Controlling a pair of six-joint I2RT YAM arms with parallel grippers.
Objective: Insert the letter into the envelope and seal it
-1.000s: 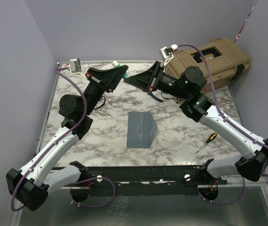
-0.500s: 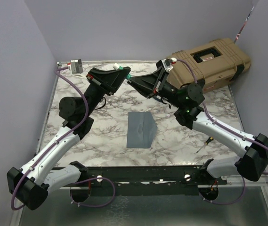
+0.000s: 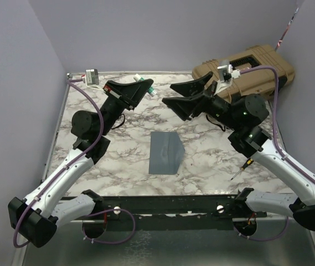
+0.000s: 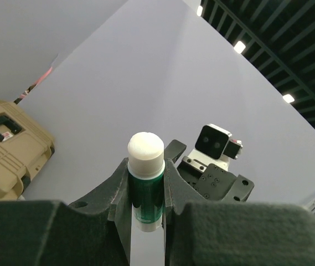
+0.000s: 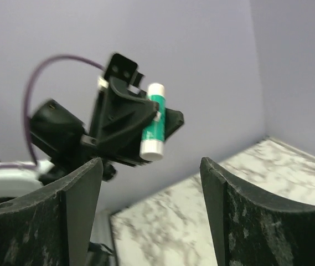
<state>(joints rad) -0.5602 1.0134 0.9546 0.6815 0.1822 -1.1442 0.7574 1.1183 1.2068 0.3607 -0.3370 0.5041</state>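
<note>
My left gripper (image 3: 139,87) is clamped on a green glue stick (image 4: 146,188), upper middle of the top view. My right gripper (image 3: 182,96) faces it, fingers wide apart and empty. The grey-blue envelope (image 3: 164,152) lies flat at frame centre on the marble table (image 3: 124,160); no letter shows. I judge the envelope thin, light and floppy: pinch an edge or press the flap.

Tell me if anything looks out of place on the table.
A screwdriver lies loose near the right edge of the table, unrelated to the envelope. The tan case at the far right corner sits askew.
</note>
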